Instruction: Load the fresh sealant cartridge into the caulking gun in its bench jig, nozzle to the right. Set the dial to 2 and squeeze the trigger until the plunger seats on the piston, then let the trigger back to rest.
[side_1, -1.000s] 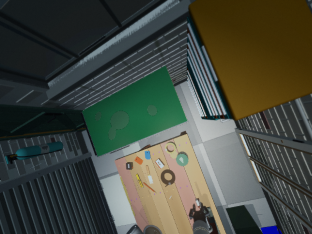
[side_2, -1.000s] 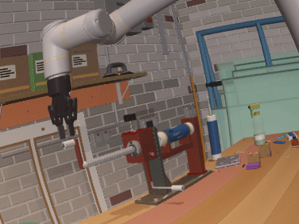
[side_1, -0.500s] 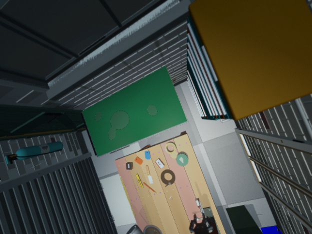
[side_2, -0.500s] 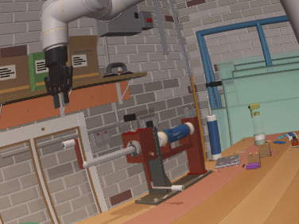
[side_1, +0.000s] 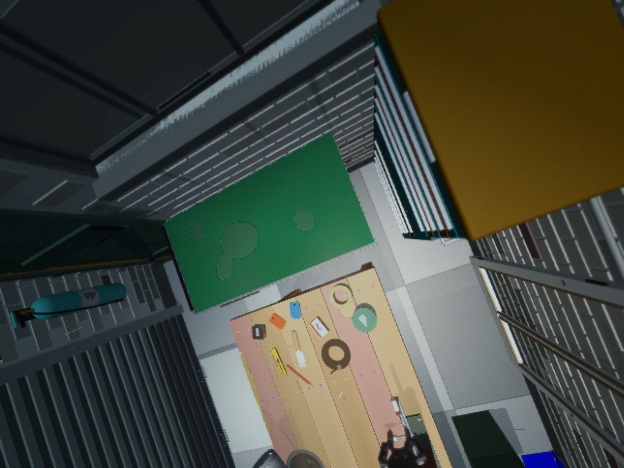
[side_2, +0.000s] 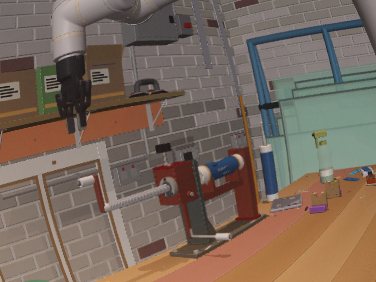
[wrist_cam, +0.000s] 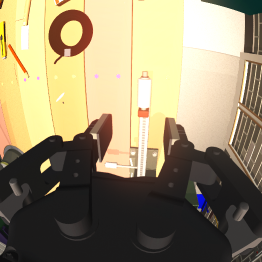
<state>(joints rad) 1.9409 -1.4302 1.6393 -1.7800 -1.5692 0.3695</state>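
The caulking gun's plunger rod with its white end handle sticks out left of the red bench jig, and my gripper hangs open and empty well above that handle. A blue cartridge lies in the gun's cradle, its white end toward the right. From the wrist camera I look down past my fingers onto the toothed rod and its white handle. The white-tipped trigger lever pokes out at the jig's base. Another blue cartridge stands upright on the bench to the right of the jig.
A brick wall with a shelf of boxes stands behind the jig. Further right on the wooden bench are a flat grey plate, small blocks and an upright clear tube. A tape roll, pencil and other tools lie further along the bench.
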